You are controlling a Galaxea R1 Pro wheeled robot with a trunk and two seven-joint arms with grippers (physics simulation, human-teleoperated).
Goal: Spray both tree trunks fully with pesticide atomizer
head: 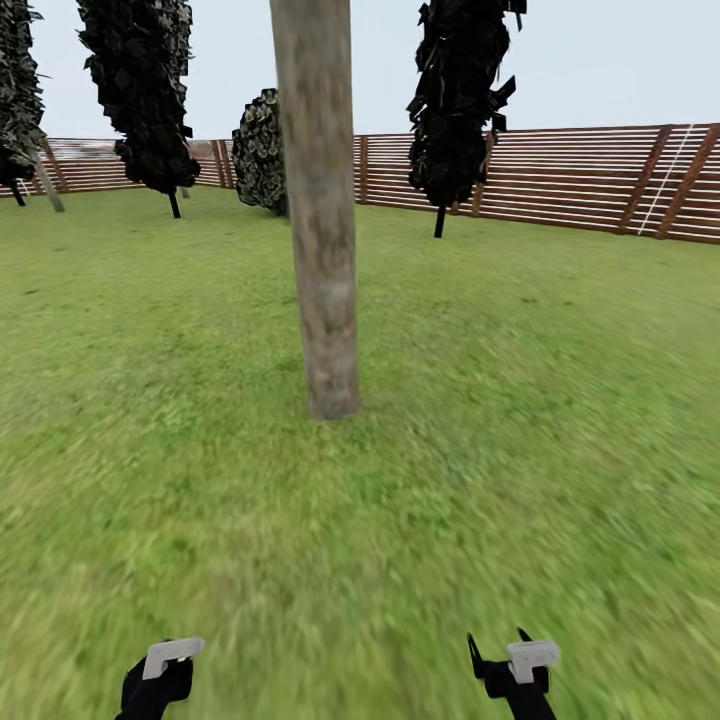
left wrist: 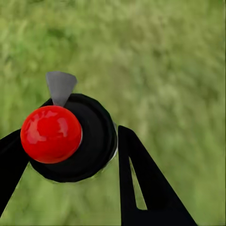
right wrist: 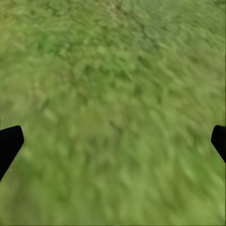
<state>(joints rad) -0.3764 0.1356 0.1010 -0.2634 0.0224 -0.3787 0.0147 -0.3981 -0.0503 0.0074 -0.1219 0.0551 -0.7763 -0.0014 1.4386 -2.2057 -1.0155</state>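
Observation:
A thick, pale grey-brown mottled tree trunk (head: 322, 220) rises from the lawn straight ahead of me, a few steps off. In the left wrist view, my left gripper (left wrist: 70, 157) is shut on the pesticide atomizer (left wrist: 92, 141). The atomizer has a round black top with a shiny red ball and a small grey nozzle, and a black finger (left wrist: 141, 183) presses on each side. My left gripper (head: 158, 682) hangs low at the bottom left of the head view. My right gripper (head: 497, 645) is at the bottom right, open over bare grass, as are its fingertips (right wrist: 9, 143). Pesticide is in view.
Green lawn (head: 520, 420) spreads all around. A brown slatted fence (head: 590, 175) runs along the back. Dark columnar trees (head: 455, 100) and a bush (head: 262, 150) stand near the fence. A thin pale slanted trunk (head: 48, 182) shows far off at the left.

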